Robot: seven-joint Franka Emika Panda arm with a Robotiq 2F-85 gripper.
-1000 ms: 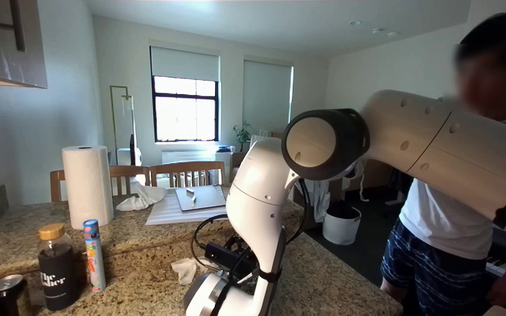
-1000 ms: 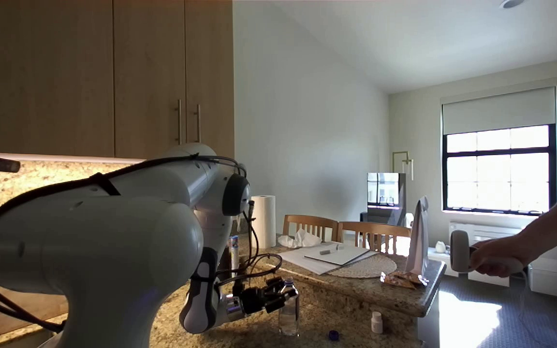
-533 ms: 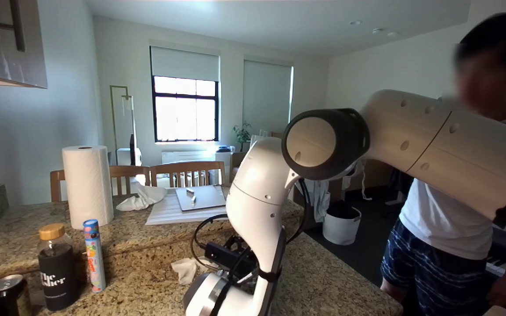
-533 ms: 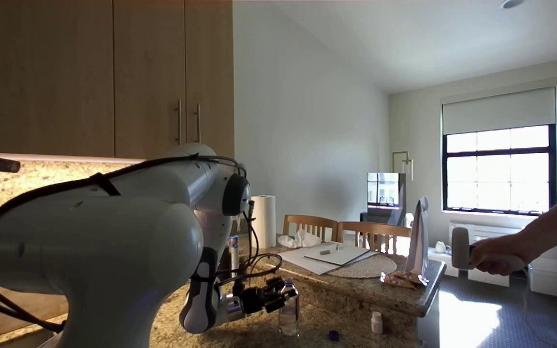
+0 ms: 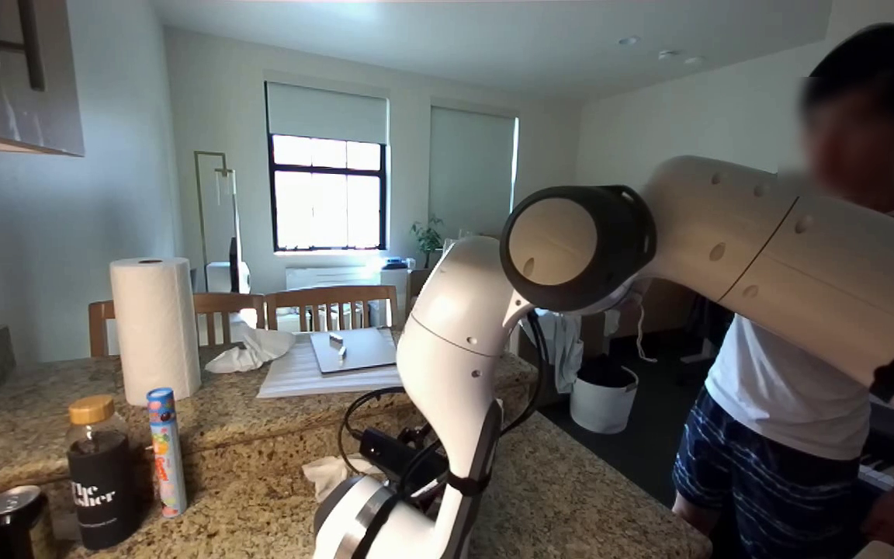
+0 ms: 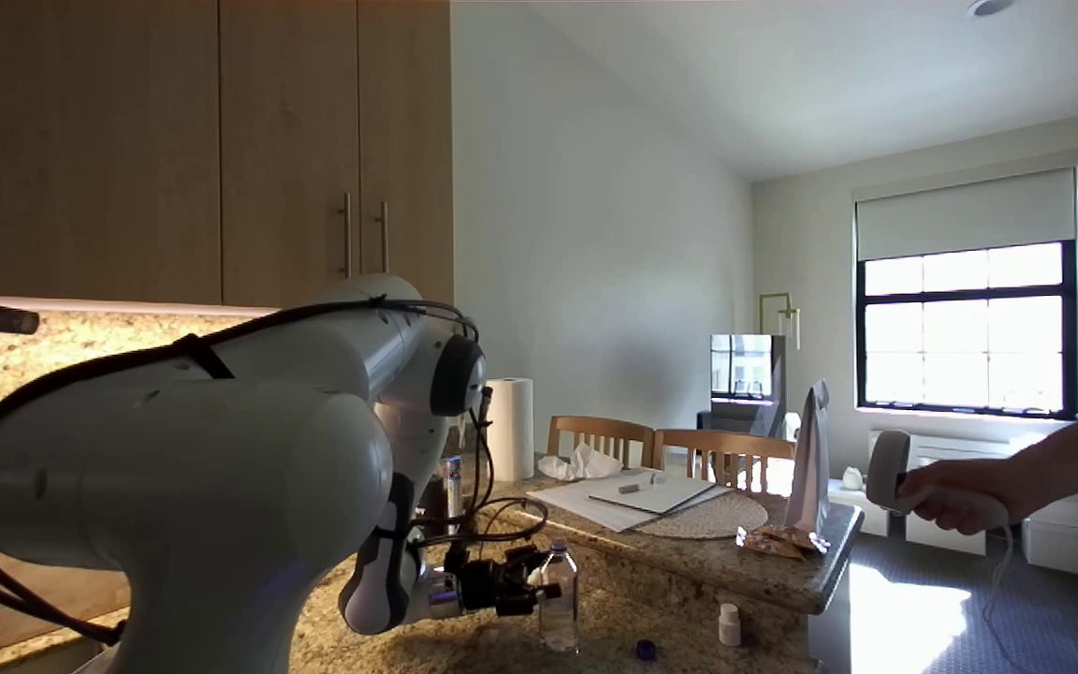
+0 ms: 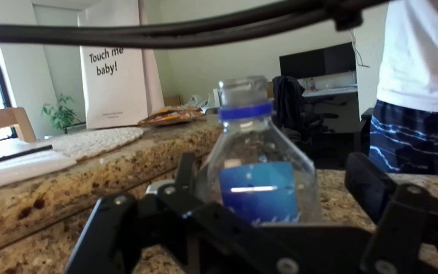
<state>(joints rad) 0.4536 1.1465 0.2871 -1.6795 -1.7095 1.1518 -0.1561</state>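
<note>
Facing bottle (image 7: 257, 163): straight ahead, long axis upright, between jaws, nearer one
Gripper (image 6: 548, 575): spread wide, gripping nothing

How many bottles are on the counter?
3: clear bottle at the gripper, black bottle beside the can, small white bottle near the blue cap. The arm may hide more.

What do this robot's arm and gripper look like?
The arm is white and rounded, with a black ring framing a round pale cap, and black cables along it. The gripper is black, with angular hinged fingers and silvery screws.
</note>
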